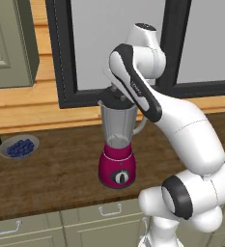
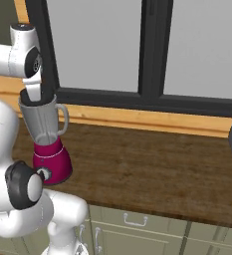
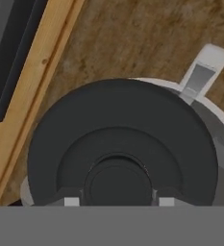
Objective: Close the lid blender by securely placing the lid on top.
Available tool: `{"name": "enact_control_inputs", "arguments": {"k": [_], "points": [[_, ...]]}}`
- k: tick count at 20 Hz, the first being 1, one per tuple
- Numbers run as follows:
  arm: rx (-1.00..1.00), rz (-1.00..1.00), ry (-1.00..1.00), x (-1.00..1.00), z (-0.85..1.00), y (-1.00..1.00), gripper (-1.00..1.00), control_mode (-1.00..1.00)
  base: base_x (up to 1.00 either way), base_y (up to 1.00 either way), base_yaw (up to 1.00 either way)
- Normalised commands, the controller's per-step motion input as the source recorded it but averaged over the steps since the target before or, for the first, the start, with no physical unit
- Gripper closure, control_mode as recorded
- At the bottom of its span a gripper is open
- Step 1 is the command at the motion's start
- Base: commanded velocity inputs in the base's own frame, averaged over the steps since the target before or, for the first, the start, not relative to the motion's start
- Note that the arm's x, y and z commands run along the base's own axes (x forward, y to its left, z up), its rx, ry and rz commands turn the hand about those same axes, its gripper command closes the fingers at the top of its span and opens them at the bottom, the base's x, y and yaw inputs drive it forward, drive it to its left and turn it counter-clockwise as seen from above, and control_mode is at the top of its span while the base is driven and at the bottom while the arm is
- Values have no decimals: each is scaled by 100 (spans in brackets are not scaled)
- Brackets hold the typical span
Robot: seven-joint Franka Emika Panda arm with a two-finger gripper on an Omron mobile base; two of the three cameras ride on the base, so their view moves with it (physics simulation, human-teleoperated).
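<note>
Lid (image 3: 120, 144) sits over the blender (image 1: 117, 144) jar's rim, fingers (image 3: 71, 201) pinching its knob; a bowl (image 1: 7, 143) holds blueberries (image 1: 20, 147).

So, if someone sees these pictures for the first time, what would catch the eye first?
Probably the magenta-red blender standing on the dark wooden counter in front of the window, with the white arm bent over its clear jar. In the hand view the black lid sits over the jar's rim, a little off centre. A small bowl of blueberries rests at the counter's left.
</note>
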Motion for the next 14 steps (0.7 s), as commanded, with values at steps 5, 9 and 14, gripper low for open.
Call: {"name": "enact_control_inputs", "arguments": {"k": [5, 9, 14], "points": [[0, -5, 9, 0, 17, 3, 100, -100, 0, 0, 0], [-2, -3, 14, 0, 16, 0, 100, -100, 0, 0, 0], [-1, 0, 19, 0, 0, 1, 100, -100, 0, 0, 0]]}}
